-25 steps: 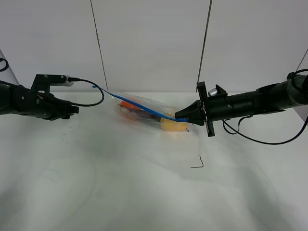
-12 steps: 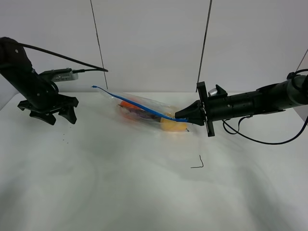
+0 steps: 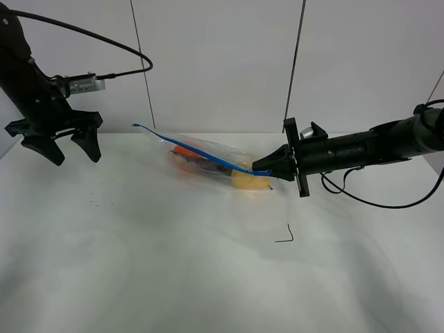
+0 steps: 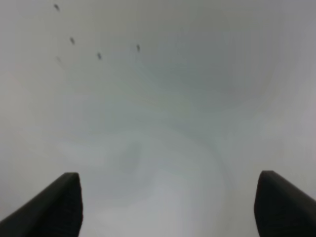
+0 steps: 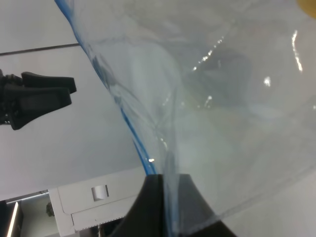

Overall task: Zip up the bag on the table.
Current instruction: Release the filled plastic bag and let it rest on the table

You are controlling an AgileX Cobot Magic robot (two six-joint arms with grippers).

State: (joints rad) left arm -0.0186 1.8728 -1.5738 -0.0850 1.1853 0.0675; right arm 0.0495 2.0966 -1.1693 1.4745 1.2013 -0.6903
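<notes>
On the wide white desk (image 3: 208,277), the clear bag (image 3: 208,158) of fruit lies a little behind the middle, its blue zipper strip (image 3: 198,152) running from a raised free end on my left down to the corner on my right. My right tool (image 3: 258,166) is pinched shut on that right-hand corner of the strip; the right wrist view shows its dark tips closed over the blue edge and the crinkled plastic. My left tool (image 3: 62,144) hangs well apart from the bag, up off the desk at the far left, its two fingers (image 4: 59,207) spread wide and holding nothing, with only bare desk beneath them in the left wrist view. I judge that the closing pass may be over, but I cannot tell from here whether the strip is sealed along its whole length. To finish this well, I would keep the right tool's pinch firm so the bag cannot slide, and look along the seam for any gap. If one shows, I would bring the left tool back level with the strip and pinch both lips squarely. I would then draw it away from the anchored corner in one straight, steady pull. Twisting would risk lifting the bag or popping the seam.
</notes>
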